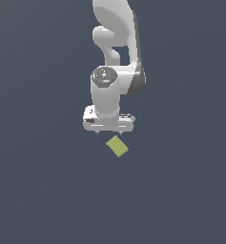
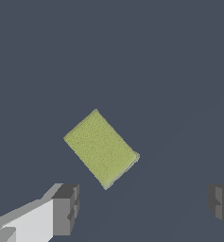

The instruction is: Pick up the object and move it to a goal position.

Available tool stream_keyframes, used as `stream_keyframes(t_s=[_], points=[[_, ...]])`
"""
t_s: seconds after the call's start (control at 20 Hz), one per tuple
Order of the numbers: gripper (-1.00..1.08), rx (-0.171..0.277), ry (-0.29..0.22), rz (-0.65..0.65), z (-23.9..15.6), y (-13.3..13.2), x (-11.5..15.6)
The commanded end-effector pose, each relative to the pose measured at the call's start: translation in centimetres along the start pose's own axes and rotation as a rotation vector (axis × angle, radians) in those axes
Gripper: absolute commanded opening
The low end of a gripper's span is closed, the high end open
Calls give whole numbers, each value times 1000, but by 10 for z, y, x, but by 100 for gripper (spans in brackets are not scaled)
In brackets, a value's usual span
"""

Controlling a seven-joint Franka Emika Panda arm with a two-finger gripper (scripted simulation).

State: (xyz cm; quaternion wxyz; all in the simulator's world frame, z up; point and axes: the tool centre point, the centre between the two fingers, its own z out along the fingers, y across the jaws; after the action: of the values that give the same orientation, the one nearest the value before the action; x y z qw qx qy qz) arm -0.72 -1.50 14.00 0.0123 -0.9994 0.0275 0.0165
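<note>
The object is a small flat yellow-green block [image 1: 117,146] with a faintly ribbed top, lying on the dark floor and turned at an angle. In the exterior view it lies just below and slightly to the exterior view's right of my white gripper [image 1: 108,132]. In the wrist view the block [image 2: 101,149] lies flat beyond the fingers, not between them. My gripper [image 2: 144,205] is open and empty, with its grey fingertips [image 2: 66,208] spread wide, above the floor.
The surface is a plain dark blue-grey floor [image 1: 38,190] all round. The white arm [image 1: 117,43] rises behind the gripper toward the top of the exterior view. No other objects or goal marker show.
</note>
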Motion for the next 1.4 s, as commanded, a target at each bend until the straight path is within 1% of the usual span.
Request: stream_keyframes(t_s=[0.0, 0.3, 0.6, 0.8, 1.35], points=[[100, 0, 0, -2, 0, -1, 0], [100, -4, 1, -44, 5, -2, 0], [100, -12, 4, -145, 16, -6, 1], [100, -19, 7, -245, 27, -10, 1], [100, -33, 16, -582, 64, -28, 1]])
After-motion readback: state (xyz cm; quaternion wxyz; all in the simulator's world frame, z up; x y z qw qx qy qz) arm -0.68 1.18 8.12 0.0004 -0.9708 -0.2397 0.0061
